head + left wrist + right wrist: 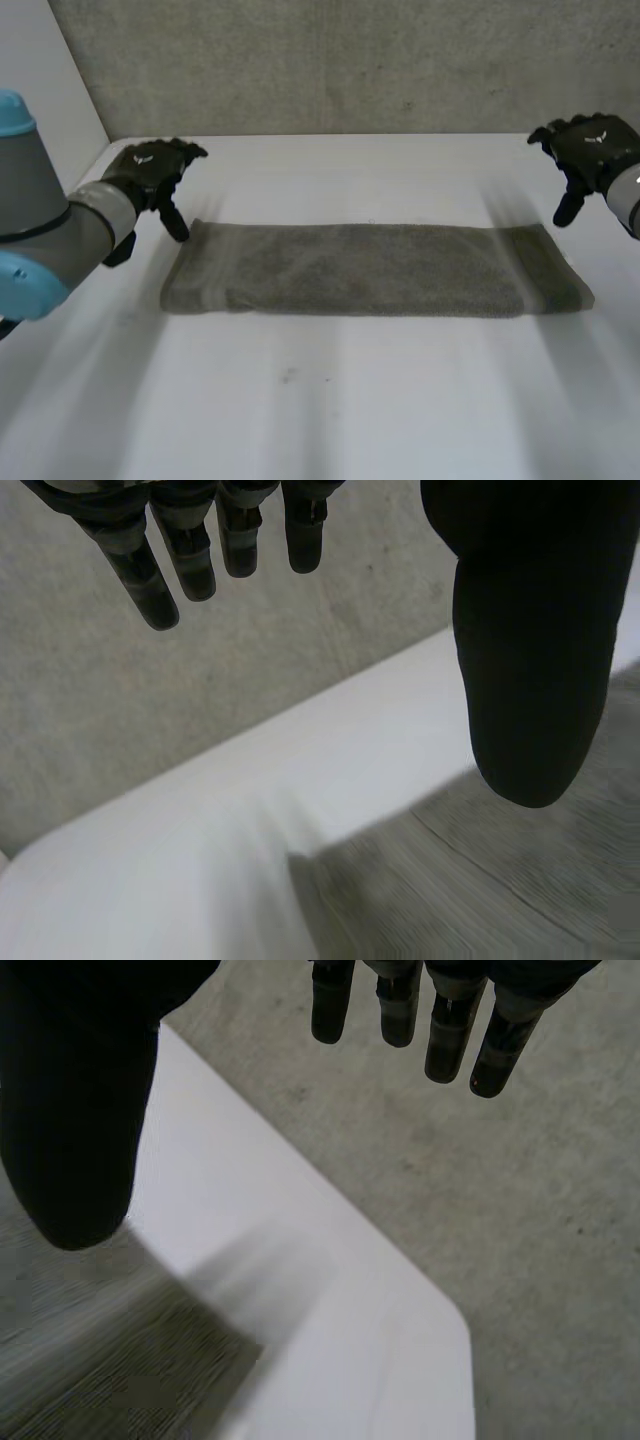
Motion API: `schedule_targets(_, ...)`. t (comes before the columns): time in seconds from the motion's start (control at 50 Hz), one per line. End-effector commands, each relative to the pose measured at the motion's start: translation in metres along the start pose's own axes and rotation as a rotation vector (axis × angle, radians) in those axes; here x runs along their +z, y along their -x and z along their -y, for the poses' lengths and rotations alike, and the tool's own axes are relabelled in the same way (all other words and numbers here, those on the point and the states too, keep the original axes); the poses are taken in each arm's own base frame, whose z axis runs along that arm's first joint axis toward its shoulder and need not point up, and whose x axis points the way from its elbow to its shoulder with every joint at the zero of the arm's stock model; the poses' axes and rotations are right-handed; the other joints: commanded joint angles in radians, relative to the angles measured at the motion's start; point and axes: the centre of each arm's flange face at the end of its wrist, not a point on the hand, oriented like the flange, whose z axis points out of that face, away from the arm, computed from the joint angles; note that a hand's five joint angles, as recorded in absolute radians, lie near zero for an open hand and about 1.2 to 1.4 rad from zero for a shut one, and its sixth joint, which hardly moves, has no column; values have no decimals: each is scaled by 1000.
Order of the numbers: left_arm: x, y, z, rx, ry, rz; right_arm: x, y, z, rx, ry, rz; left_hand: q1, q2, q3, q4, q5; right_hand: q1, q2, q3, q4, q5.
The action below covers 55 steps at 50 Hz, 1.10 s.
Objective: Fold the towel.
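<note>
The towel (pixel 370 270) is grey and lies flat in the middle of the white table (pixel 330 400) as a long, narrow band running from side to side. Its long edges are straight, and a woven stripe crosses it near the right end. Nothing lifts it or rests on it.

The left hand (pixel 150 172) hangs just behind the towel's far left corner. In the left wrist view its fingers (pixel 150 580) are straight and spread, and its thumb (pixel 530 680) stands well apart from them, pointing down over the cloth. It holds nothing. The thumb tip does not touch the corner.

The right hand (pixel 590 145) hangs behind and slightly outside the far right corner, apart from the towel. In the right wrist view its fingers (pixel 445 1030) are straight and its thumb (pixel 75 1130) is set wide of them, above the edge of the cloth, with nothing between them.

The left arm (pixel 40 230), grey with a light-blue cap, reaches in from the near left side. A grey concrete wall (pixel 330 60) stands behind the table.
</note>
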Motion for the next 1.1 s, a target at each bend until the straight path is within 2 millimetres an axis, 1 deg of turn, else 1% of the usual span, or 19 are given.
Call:
schedule_targets(0.02, -27, -14, -31, -11, 83, -26, -28, 4, -44, 13, 132, 58, 2, 9, 7, 6, -30, 71, 83, 84, 78, 32)
schedule_targets(0.1, -39, -18, -43, -13, 77, -26, -34, 10, -62, 21, 171, 105, 2, 9, 7, 6, -30, 168, 180, 182, 175, 129)
schedule_targets(0.14, -42, -19, -45, -12, 68, -25, -37, 11, -80, 39, 210, 128, 2, 9, 7, 6, -30, 232, 244, 246, 239, 193)
schedule_targets(0.3, -43, -20, -53, -8, 33, -15, -29, 14, -116, 55, 228, 127, 2, 9, 7, 6, -30, 371, 382, 384, 377, 331)
schedule_targets(0.44, -44, -20, -53, -9, 31, -15, -21, 17, -133, 53, 239, 129, 2, 9, 7, 6, -30, 447, 459, 461, 454, 408)
schedule_targets(0.52, -44, -21, -55, -9, 34, -16, -18, 18, -136, 40, 242, 131, 2, 9, 7, 6, -30, 588, 600, 602, 595, 549)
schedule_targets(0.56, -44, -21, -56, -10, 36, -16, -16, 18, -139, 31, 245, 133, 2, 9, 7, 6, -30, 848, 860, 861, 855, 808)
schedule_targets(0.58, -45, -21, -57, -10, 39, -16, -16, 18, -139, 31, 245, 133, 2, 9, 7, 6, -30, 849, 861, 863, 856, 810)
schedule_targets(0.62, -45, -21, -56, -10, 37, -16, -13, 16, -140, 23, 235, 123, 2, 9, 7, 6, -30, 1214, 1226, 1227, 1221, 1174)
schedule_targets(0.68, -45, -22, -56, -9, 36, -17, -12, 14, -140, 17, 228, 112, 2, 9, 7, 6, -30, 1215, 1227, 1229, 1222, 1176)
schedule_targets(0.74, -46, -21, -56, -10, 37, -16, -10, 3, -141, 7, 214, 64, 2, 9, 7, 6, -30, 1215, 1227, 1229, 1222, 1176)
schedule_targets(0.78, -47, -22, -56, -10, 36, -17, -11, -13, -141, 5, 208, 16, 2, 9, 7, 6, -30, 1215, 1227, 1229, 1222, 1176)
schedule_targets(0.8, -47, -21, -55, -9, 33, -15, -11, -13, -141, 5, 208, 15, 2, 9, 7, 6, -30, 1215, 1227, 1229, 1222, 1176)
schedule_targets(0.84, -48, -21, -53, -8, 28, -15, -13, -34, -138, -1, 201, -43, 2, 9, 7, 6, -30, 1215, 1227, 1229, 1222, 1176)
schedule_targets(0.9, -50, -21, -52, -8, 24, -15, -14, -44, -137, -3, 200, -71, 2, 9, 7, 6, -30, 1215, 1227, 1229, 1222, 1176)
schedule_targets(0.92, -50, -21, -52, -8, 24, -15, -14, -56, -137, -4, 196, -97, 2, 9, 7, 6, -30, 1215, 1227, 1229, 1222, 1176)
schedule_targets(0.94, -51, -20, -50, -7, 18, -11, -14, -56, -137, -4, 196, -97, 2, 9, 7, 6, -30, 1215, 1227, 1229, 1222, 1176)
schedule_targets(0.98, -51, -20, -48, -6, 13, -12, -11, -81, -132, -27, 181, -155, 2, 9, 7, 6, -30, 1215, 1227, 1229, 1222, 1176)
schedule_targets(1.1, -53, -20, -46, -5, 6, -9, -6, -95, -113, -48, 166, -160, 2, 9, 7, 6, -30, 1215, 1227, 1229, 1222, 1176)
